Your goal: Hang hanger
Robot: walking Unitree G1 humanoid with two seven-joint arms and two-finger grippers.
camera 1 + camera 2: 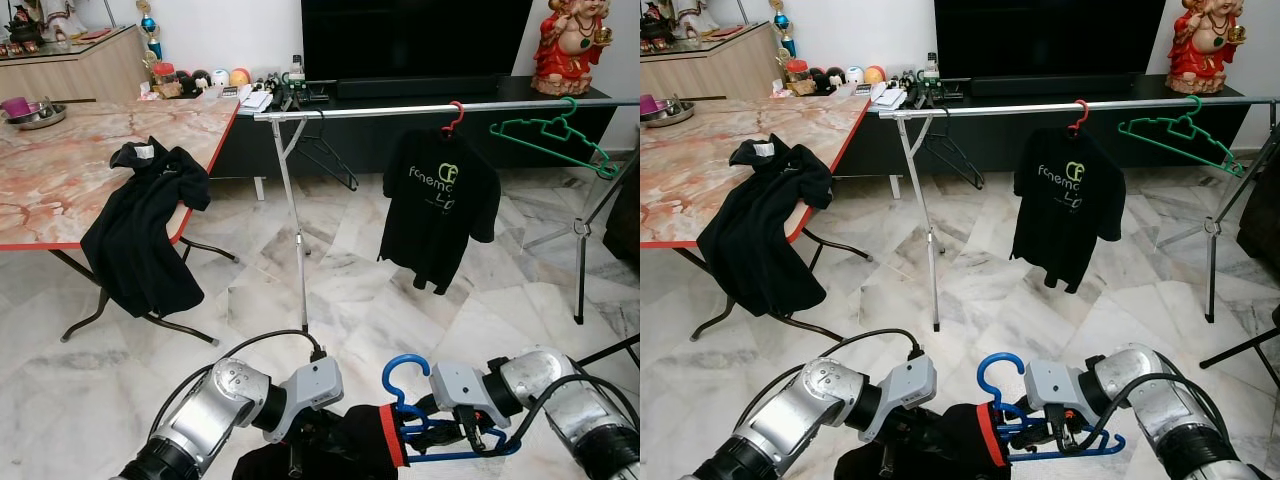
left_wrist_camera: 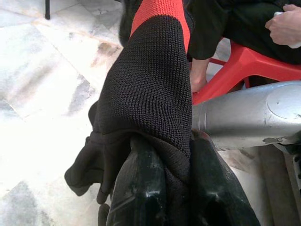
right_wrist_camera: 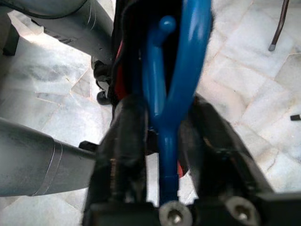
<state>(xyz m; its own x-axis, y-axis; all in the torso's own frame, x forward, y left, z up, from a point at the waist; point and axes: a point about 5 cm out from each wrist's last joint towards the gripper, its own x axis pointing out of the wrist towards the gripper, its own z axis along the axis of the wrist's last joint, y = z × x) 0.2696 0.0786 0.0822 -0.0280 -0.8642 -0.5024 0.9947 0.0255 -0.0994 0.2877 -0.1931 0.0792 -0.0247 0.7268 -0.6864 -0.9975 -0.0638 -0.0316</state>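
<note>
The right pincer (image 3: 162, 141) is closed on the shoulder bar of the blue plastic hanger (image 1: 405, 385), just beside its neck. The hanger sits low, at about 6 o'clock in the head view, close to the robot's body. A black knit garment with a red band (image 1: 350, 445) is on it. The left pincer (image 2: 164, 188) is squeezed shut on a fold of that garment, right beside the hanger.

The long silver metal clothes rail (image 1: 400, 110) is far off, up at 12 o'clock. A black T-shirt with green letters on a red hanger (image 1: 437, 205) hangs from it. An empty green plastic hanger (image 1: 550, 135) hangs near 1 o'clock. A thin black wire hanger (image 1: 325, 155) hangs at 11 o'clock. A black shirt (image 1: 145, 225) droops over the edge of the pink marble table (image 1: 60, 170) at 10 o'clock.

I think the garment is not hung yet, and the robot must carry it to the rail.

What could go wrong? The garment may slide off one side of the hanger if the left pincer lets go too soon. The hook could miss the rail. It could also bump the black T-shirt or the green hanger and knock them. The thin hanger bar might turn in the pincer, so the hook points the wrong way.
</note>
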